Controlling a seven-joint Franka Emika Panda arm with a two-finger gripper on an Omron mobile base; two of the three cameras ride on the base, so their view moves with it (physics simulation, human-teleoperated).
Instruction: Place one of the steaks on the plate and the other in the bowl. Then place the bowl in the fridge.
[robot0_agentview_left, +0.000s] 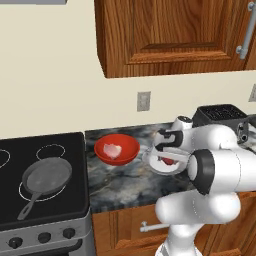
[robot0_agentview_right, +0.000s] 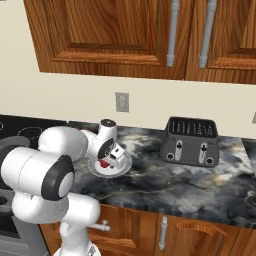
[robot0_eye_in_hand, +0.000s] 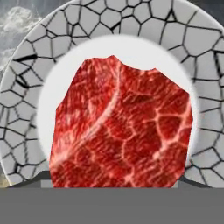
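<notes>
The bright red steak (robot0_eye_in_hand: 122, 131) rests low over the white centre of the grey crackle-patterned plate (robot0_eye_in_hand: 205, 43). My gripper (robot0_agentview_left: 167, 156) points down over the plate (robot0_agentview_left: 151, 163), its jaws set wide on either side of the steak (robot0_agentview_left: 168, 161) and closed against it. From the right, the gripper (robot0_agentview_right: 107, 161) hides most of the steak (robot0_agentview_right: 103, 163) on the plate (robot0_agentview_right: 123, 167). The paler pink steak (robot0_agentview_left: 112, 149) lies inside the glossy red bowl (robot0_agentview_left: 129, 145), which sits on the counter left of the plate. The fridge is out of view.
A dark frying pan (robot0_agentview_left: 47, 177) sits on the black stove (robot0_agentview_left: 75, 200) left of the bowl. A black toaster (robot0_agentview_right: 191, 141) stands on the marble counter (robot0_agentview_right: 165, 185) right of the plate. Wooden wall cabinets (robot0_agentview_right: 115, 35) hang above.
</notes>
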